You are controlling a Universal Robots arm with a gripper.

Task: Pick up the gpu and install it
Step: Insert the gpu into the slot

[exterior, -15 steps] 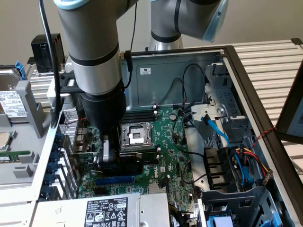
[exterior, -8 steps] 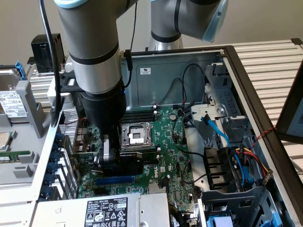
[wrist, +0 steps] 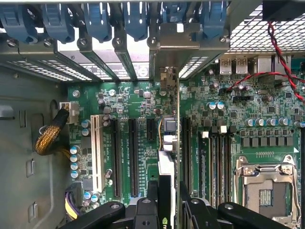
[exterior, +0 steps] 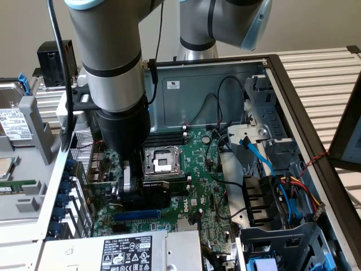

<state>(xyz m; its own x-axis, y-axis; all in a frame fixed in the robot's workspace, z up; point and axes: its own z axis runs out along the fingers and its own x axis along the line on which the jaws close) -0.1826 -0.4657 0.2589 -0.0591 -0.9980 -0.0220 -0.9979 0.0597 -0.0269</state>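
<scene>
My gripper (exterior: 131, 186) reaches down inside the open computer case and is shut on the gpu (exterior: 148, 197), whose black shroud sits low over the green motherboard (exterior: 197, 186) beside the CPU socket (exterior: 161, 162). In the wrist view the gpu (wrist: 167, 143) appears edge-on, running from my gripper (wrist: 167, 210) to its silver bracket (wrist: 167, 36) at the rear slot openings. It stands upright between the black expansion slots (wrist: 133, 157) of the motherboard (wrist: 138, 105). I cannot tell whether its edge is seated in a slot.
A power supply (exterior: 124, 251) lies along the bottom edge of the exterior view. Drive bays with blue, red and yellow cables (exterior: 282, 192) fill the exterior view's right. Blue slot latches (wrist: 95, 21), a braided cable (wrist: 50, 136), red wires (wrist: 281, 57) and the CPU socket (wrist: 267, 191) surround the card.
</scene>
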